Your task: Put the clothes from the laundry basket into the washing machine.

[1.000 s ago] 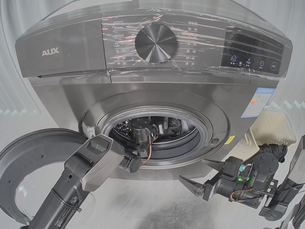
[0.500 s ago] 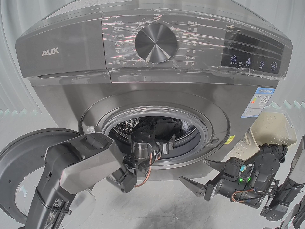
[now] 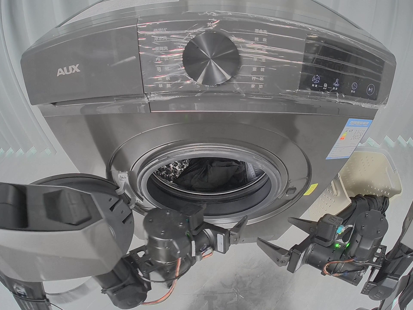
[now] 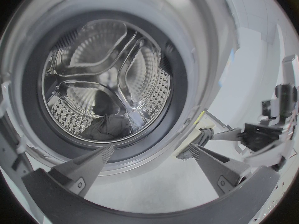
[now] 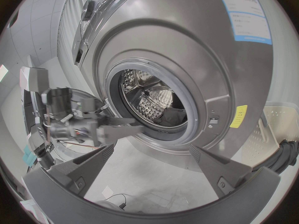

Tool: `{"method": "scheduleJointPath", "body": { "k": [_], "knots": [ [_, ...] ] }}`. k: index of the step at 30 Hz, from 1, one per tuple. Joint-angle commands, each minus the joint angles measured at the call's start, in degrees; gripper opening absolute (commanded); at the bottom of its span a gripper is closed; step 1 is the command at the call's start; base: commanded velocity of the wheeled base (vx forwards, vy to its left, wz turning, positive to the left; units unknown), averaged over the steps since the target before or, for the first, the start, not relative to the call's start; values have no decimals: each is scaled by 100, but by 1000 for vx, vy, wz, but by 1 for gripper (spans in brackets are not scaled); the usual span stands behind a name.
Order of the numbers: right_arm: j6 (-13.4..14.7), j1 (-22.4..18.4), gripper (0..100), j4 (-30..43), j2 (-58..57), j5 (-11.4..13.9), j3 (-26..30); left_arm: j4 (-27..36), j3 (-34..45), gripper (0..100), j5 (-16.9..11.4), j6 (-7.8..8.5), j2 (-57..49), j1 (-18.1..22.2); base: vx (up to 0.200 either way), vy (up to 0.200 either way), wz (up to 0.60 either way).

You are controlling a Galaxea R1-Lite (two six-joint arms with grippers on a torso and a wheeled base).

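While the left hand (image 3: 235, 234) hangs just below the lip of the drum opening, its two dark tapered fingers (image 4: 93, 164) stand wide apart and carry nothing. From its wrist camera the tips frame the mouth of the drum. And there is the laundry: a dark, crumpled garment (image 4: 107, 128) lies at the bottom of the shiny perforated steel drum (image 4: 102, 87), well clear of that hand. From the head view the same garment (image 3: 206, 175) sits heaped inside the opening.

Over to the right hand (image 3: 277, 234). It too is spread open and empty, low in front of the machine's lower right corner, fingertips pointing towards the left hand, the two near each other but apart.

Just behind the right arm stands the cream, perforated plastic laundry basket (image 3: 370, 173), tucked beside the machine's right flank. Something dark and bunched (image 3: 368, 202) lies at its near rim; cloth or not, I cannot tell.

The silver-grey front-loading washing machine (image 3: 206, 125) looms over it all, its round door (image 3: 77, 178) swung open to the left. Up top sit a brushed-metal dial (image 3: 211, 59) and a black touch panel (image 3: 340, 72), under wrinkled clear film. A blue-edged label (image 3: 353, 137) and a small yellow sticker (image 3: 310, 189) mark the front, over a pale grey floor (image 3: 241, 280).
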Motion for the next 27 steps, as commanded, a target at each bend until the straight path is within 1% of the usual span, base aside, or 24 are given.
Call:
{"method": "scheduleJointPath", "body": {
  "k": [1,2,3,4,5,7,9,11,13,15,16,17,18,20,22,23,24,25,26,27],
  "knots": [
    [26,-28,100,8,-628,-372,380,-208,1291,100,39,-179,-1673,-139,0,0,0],
    [35,-36,100,16,-681,-478,397,-208,1484,100,65,-188,-1849,-139,0,0,0],
    [35,-72,100,16,-742,-575,424,-234,1686,100,144,-232,-1972,-121,0,0,0],
    [35,-72,100,16,-742,-575,424,-234,1686,100,144,-232,-1972,-121,0,0,0],
    [43,-124,100,34,-883,-706,512,-278,2003,100,373,-329,-2157,-77,0,0,0],
    [123,-212,100,87,-1041,-768,521,-419,2275,100,487,-390,-2341,-77,0,0,0],
    [96,-326,100,87,-1217,-829,521,-665,2530,100,540,-372,-2473,-25,0,0,0],
    [52,-450,100,95,-1366,-829,521,-849,2750,100,548,-346,-2640,72,0,0,0],
    [26,-573,100,122,-1463,-829,521,-858,2908,100,540,-311,-2895,178,0,0,0],
    [-27,-687,100,350,-1612,-829,521,-849,3066,100,522,-276,-3115,371,0,0,0],
    [-62,-731,100,491,-1709,-821,521,-849,3128,100,522,-258,-3167,450,-200,0,0],
    [-88,-792,100,790,-1929,-803,521,-849,3259,100,496,-197,-3255,599,-200,0,0],
    [-97,-819,100,974,-2078,-785,521,-849,3338,100,487,-144,-3299,652,-200,0,0],
    [-88,-845,100,1590,-2535,-759,521,-814,3356,100,505,-30,-3378,714,-200,0,0],
    [-71,-845,100,2152,-2966,-759,521,-796,3356,100,513,14,-3545,714,-200,0,0],
    [-71,-845,100,2152,-2966,-759,521,-796,3356,100,513,14,-3545,714,-200,0,0],
    [-36,-845,100,2627,-3353,-759,521,-726,3356,100,513,129,-3765,687,-200,0,0],
    [-27,-845,100,2662,-3370,-759,521,-717,3356,100,513,137,-3783,687,-200,0,0],
    [8,-863,100,2943,-3625,-768,521,-586,3356,100,522,313,-3932,652,-200,0,0],
    [17,-880,100,3075,-3739,-785,521,-489,3356,100,531,392,-4046,643,-200,0,0]
  ]
}}
